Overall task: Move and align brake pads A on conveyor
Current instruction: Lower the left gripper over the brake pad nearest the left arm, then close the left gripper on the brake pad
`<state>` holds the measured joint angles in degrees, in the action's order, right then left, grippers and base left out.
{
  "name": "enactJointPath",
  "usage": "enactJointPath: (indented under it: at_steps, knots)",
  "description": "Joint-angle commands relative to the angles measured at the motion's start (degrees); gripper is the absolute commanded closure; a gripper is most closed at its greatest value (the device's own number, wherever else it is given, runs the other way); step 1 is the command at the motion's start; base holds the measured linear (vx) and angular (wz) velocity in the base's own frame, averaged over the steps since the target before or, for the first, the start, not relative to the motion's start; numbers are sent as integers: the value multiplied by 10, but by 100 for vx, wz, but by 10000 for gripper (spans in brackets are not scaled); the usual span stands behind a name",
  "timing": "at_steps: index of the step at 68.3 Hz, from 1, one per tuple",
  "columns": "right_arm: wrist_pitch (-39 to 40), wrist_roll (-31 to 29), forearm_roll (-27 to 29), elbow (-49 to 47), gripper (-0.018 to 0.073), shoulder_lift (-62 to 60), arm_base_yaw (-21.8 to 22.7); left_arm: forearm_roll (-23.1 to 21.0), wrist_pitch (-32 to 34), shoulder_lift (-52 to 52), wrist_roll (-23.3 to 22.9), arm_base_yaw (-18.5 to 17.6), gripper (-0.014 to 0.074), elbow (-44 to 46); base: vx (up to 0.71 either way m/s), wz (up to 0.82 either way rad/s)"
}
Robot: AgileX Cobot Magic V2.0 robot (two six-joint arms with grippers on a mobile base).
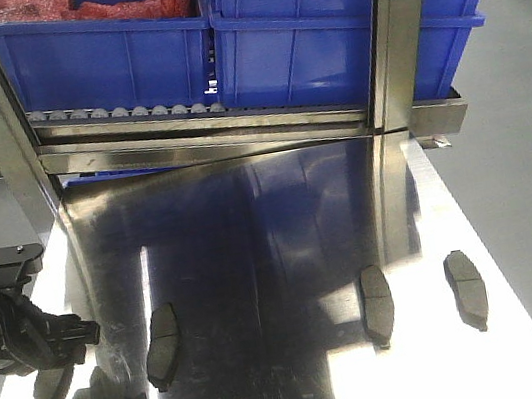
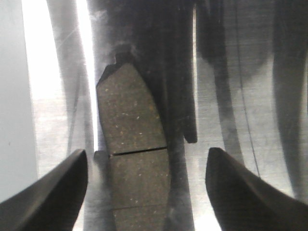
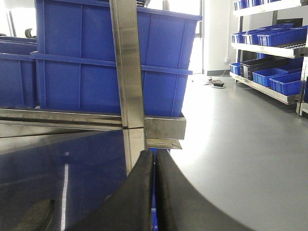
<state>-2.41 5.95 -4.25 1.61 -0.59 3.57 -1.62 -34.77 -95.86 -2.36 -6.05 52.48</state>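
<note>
Four brake pads A lie flat on the shiny steel tabletop (image 1: 269, 219) in the front view: two at the left (image 1: 162, 346), one right of centre (image 1: 377, 303), one near the right edge (image 1: 467, 289). My left gripper (image 1: 36, 342) hangs at the table's left edge. In the left wrist view it (image 2: 147, 153) is open, and a grooved pad (image 2: 130, 120) lies on the steel between its fingers without touching them. My right gripper (image 3: 154, 155) is shut on nothing, held up and facing the rack; it does not show in the front view. A roller conveyor is in view behind the table.
Blue bins (image 1: 322, 39) stand on a steel roller rack (image 1: 131, 113) behind the table; one holds red items (image 1: 83, 4). Steel posts (image 1: 402, 36) rise at both back corners. Grey floor (image 1: 530, 137) lies beyond the table's right edge. Shelves with blue bins (image 3: 269, 38) stand far right.
</note>
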Motion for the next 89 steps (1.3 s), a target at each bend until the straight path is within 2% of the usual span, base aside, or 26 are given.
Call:
enactJointPath:
  at_steps: [1,30,54,89]
  knots:
    - [41,1,-4,7,571,-8,3,-1,14,19,-2,-3,94,17,0,0]
    - [42,1,-4,7,571,-8,3,-1,-63,-26,-12,-3,108,73,0,0]
    - [42,1,-4,7,571,-8,3,-1,-65,-26,-13,-3,262,74,0,0]
    - [42,1,-4,7,571,-8,3,0,-78,-44,-12,-3,272,74,0,0]
